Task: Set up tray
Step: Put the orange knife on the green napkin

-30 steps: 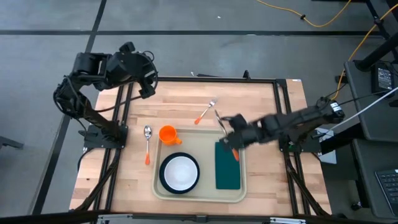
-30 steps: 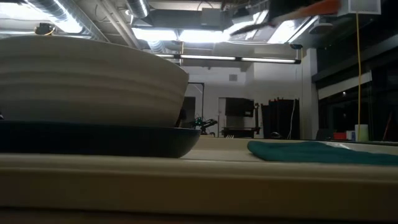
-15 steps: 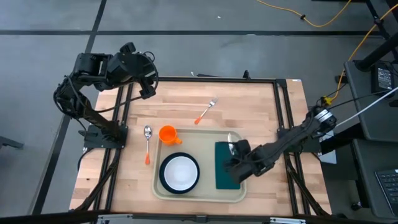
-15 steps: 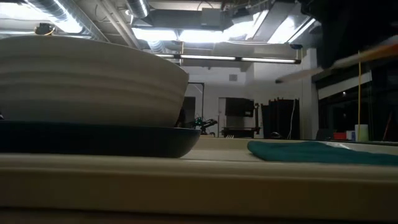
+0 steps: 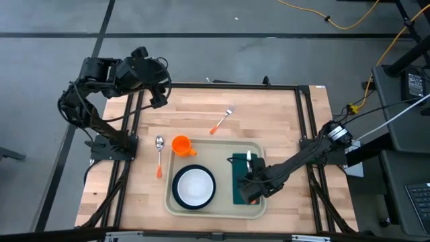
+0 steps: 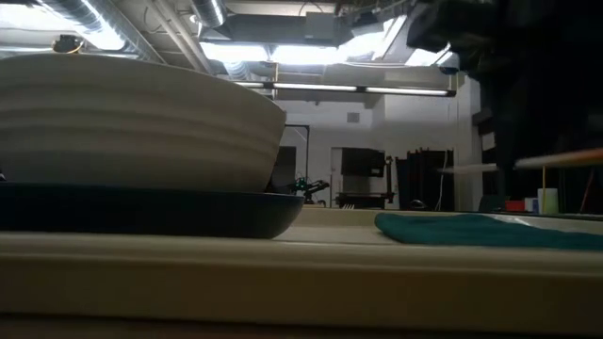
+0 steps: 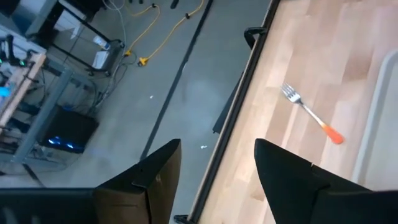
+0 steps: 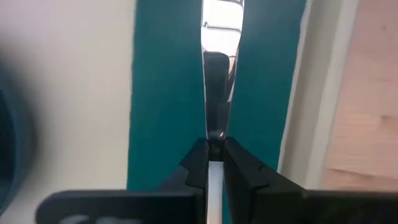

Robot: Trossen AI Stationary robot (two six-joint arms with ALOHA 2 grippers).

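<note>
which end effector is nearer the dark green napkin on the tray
Right. The right end effector is directly over the dark green rectangular napkin on the beige plastic tray, shut on a shiny metal utensil. The left end effector waits beyond the table's far-left corner.

Overhead straight down, table-level beside tray (image 6: 283, 273), right wrist close over tray, left wrist seeing mostly floor and table edge

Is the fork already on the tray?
No, the fork lies on the bare wooden table, beyond the tray.

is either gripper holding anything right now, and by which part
The right gripper pinches a knife by the metal near its handle, blade over the green napkin on the tray. The left gripper is open and empty.
</note>
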